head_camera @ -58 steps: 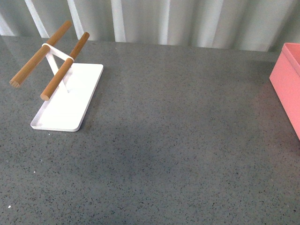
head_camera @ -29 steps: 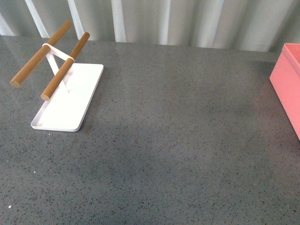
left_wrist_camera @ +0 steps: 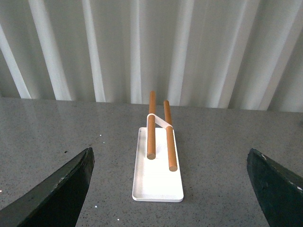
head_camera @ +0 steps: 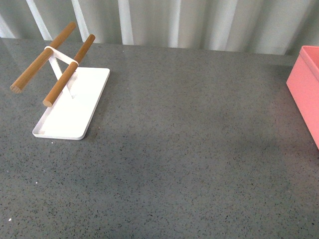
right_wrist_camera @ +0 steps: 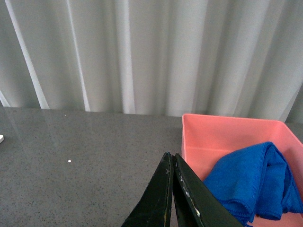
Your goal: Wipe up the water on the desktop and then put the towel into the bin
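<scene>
Right wrist view: the towel lies bunched inside the pink bin, and the right hand hangs before it, jaws pressed together, empty. The left hand is spread wide above the bench, facing the white tray.

The left arm's dark, wedge-shaped gripper has its two fingers spread wide apart with nothing between them, while the right arm's black gripper has its two slim fingers pressed together, empty.
</scene>
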`<state>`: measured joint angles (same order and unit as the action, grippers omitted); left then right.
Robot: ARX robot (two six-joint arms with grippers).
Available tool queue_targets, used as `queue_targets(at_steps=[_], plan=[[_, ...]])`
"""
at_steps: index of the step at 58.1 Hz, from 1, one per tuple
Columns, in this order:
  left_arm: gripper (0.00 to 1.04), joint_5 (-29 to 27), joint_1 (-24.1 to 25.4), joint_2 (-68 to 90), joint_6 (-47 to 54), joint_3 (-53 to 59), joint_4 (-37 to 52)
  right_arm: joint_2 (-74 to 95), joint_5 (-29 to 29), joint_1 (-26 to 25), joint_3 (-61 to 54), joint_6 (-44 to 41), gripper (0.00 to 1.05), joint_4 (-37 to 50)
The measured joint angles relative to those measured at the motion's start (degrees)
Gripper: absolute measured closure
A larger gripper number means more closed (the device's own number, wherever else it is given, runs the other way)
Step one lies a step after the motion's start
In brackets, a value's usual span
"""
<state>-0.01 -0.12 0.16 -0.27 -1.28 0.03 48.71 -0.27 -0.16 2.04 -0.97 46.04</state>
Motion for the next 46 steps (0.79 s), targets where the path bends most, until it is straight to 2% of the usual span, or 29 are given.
queue_targets(at_steps=[20, 46], plan=[[0.07, 0.0, 0.0, 0.0, 0.02, 0.0, 0.0, -15.74, 0.02, 0.04, -0.63, 0.02, 1.01, -13.7], [0.07, 0.0, 0.0, 0.0, 0.0, 0.0, 0.0, -28.87, 0.07, 0.04, -0.72, 0.35, 1.01, -26.12]])
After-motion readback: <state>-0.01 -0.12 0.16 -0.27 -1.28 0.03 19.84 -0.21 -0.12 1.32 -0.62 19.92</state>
